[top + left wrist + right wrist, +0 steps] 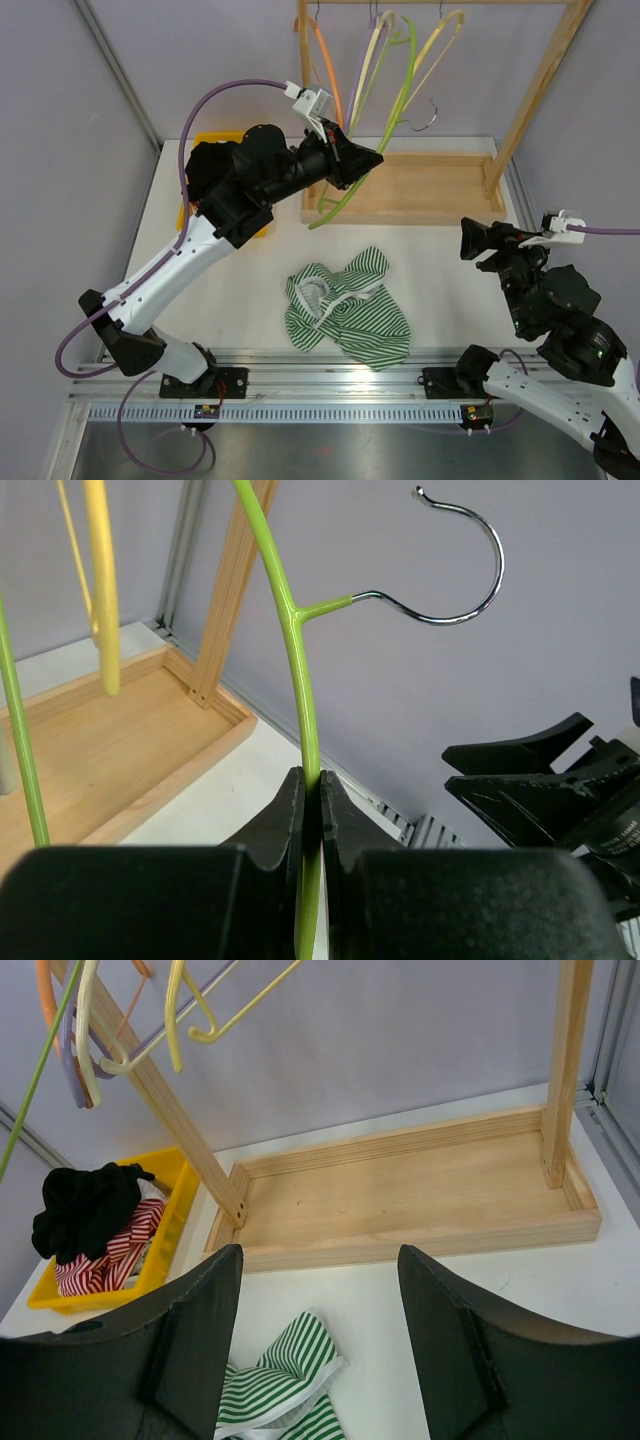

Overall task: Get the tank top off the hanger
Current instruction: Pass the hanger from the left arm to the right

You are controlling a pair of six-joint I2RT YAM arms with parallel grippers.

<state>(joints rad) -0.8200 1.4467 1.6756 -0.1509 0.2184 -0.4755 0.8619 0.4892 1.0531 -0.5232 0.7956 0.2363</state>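
Grips thin lime-green plastic hanger (303, 680) in closed left jaws, with right jaws open, empty. Leaves green-and-white striped tank top (350, 320) on white counter (430, 250), at hanger's 6 o'clock. Risks dropping the slippery rod, or snagging steel hook (452, 622) on wooden rack (545, 85).

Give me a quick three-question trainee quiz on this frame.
1. True or false: the striped tank top hangs on the green hanger.
2. The left gripper is shut on: A) tank top B) hanger C) nothing.
3. Fill in: the right gripper is ___ and empty.
Key: 1 false, it lies on the table; 2 B; 3 open.
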